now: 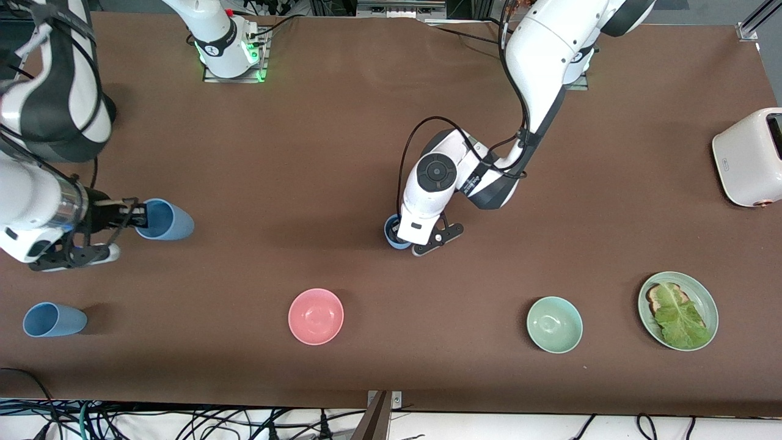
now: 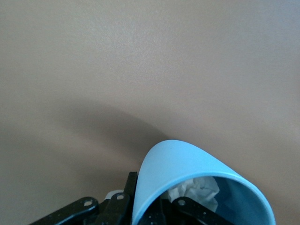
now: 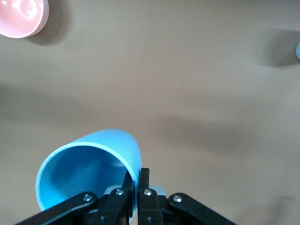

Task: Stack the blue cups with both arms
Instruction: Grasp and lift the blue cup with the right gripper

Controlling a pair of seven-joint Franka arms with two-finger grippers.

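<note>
Both hands, one blue cup [image 1: 164,220] each; three cups total.

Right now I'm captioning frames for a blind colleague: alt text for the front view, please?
Two white arms each grip a blue cup: the right gripper holds one cup, the left gripper another. A third cup lies at the left of the table.

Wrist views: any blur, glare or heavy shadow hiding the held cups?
Left wrist view: blue cup sharp at the rim, its broad soft shadow on the table. Right wrist view: cup and the right gripper pinching its rim crisp; pink bowl shows a small glare spot.
</note>
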